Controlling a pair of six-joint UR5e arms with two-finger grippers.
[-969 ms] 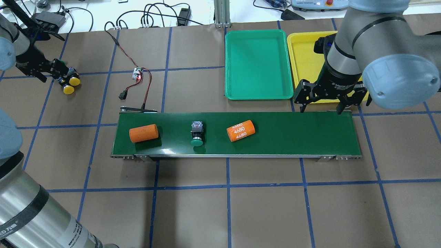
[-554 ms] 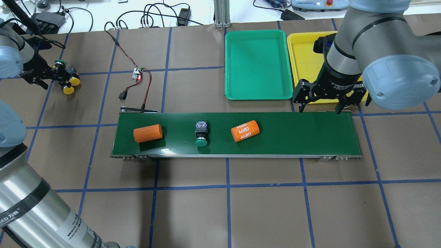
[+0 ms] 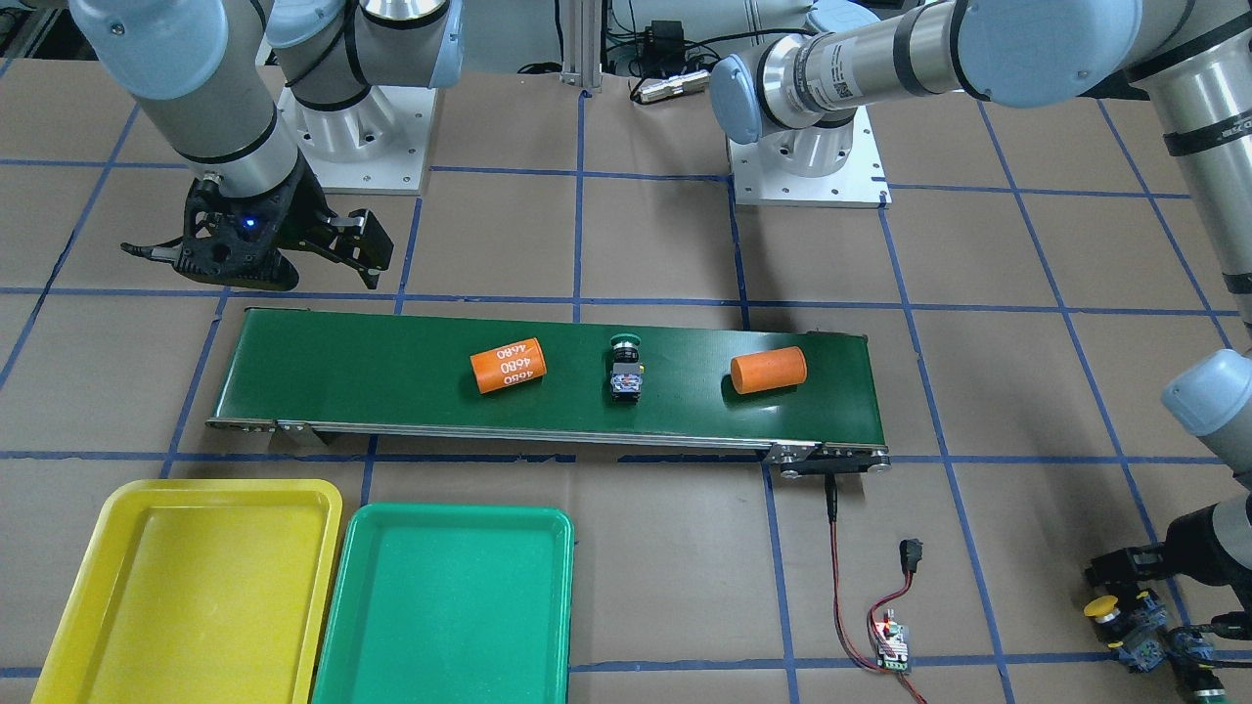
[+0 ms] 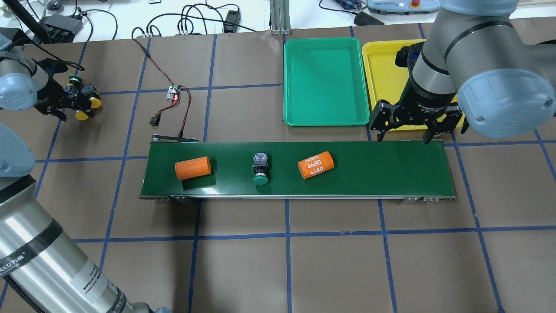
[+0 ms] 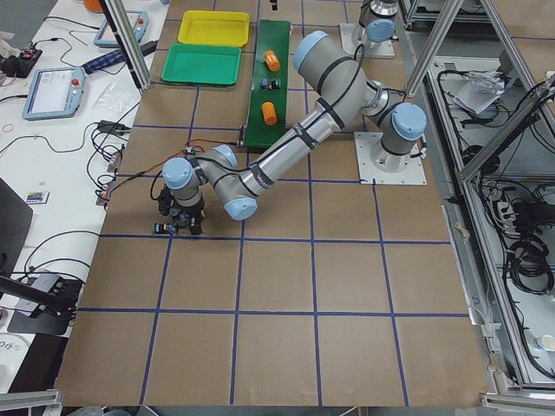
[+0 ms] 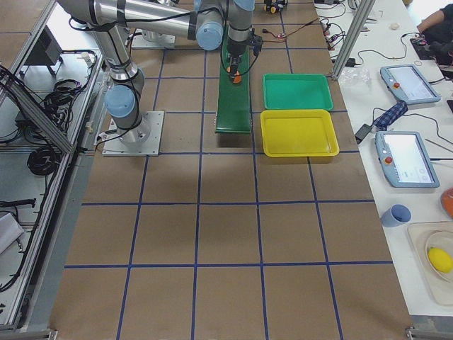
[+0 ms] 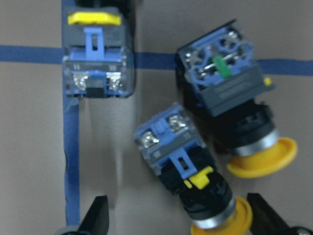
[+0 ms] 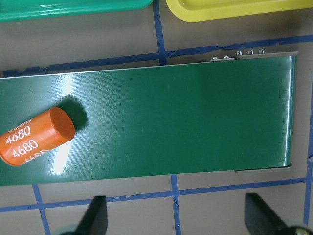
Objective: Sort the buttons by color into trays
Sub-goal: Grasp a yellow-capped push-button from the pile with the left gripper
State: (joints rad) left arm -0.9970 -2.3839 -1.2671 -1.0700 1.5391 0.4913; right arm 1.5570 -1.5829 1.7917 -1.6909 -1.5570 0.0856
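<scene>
Brown paper covers a wide table [image 4: 339, 269], ruled into squares by blue tape [image 4: 288, 261]. Seen from above, three buttons [image 4: 82, 98] lie bunched on their sides at ten o'clock, two with yellow caps and one with a green cap. The left gripper [image 7: 178, 223] hangs over them with its fingers spread wide. One yellow-capped button [image 7: 205, 191] lies between the fingers, not gripped.

At the centre a long dark green belt [image 4: 382, 171] carries an orange cylinder [image 4: 193, 168], then a green-capped button [image 4: 259, 167] lying on its side, then a second orange cylinder [image 4: 316, 164]. At one o'clock sit a green tray [image 4: 323, 82] and a yellow tray [image 4: 384, 74], both without buttons. The right gripper [image 4: 405, 135] hovers at two o'clock, between the yellow tray and the belt, fingers apart and holding nothing.

The buttons look like hard, light, stiff plastic. The domed caps seem slick and likely to roll, so the flat sides of the square black body probably give the surest hold.
</scene>
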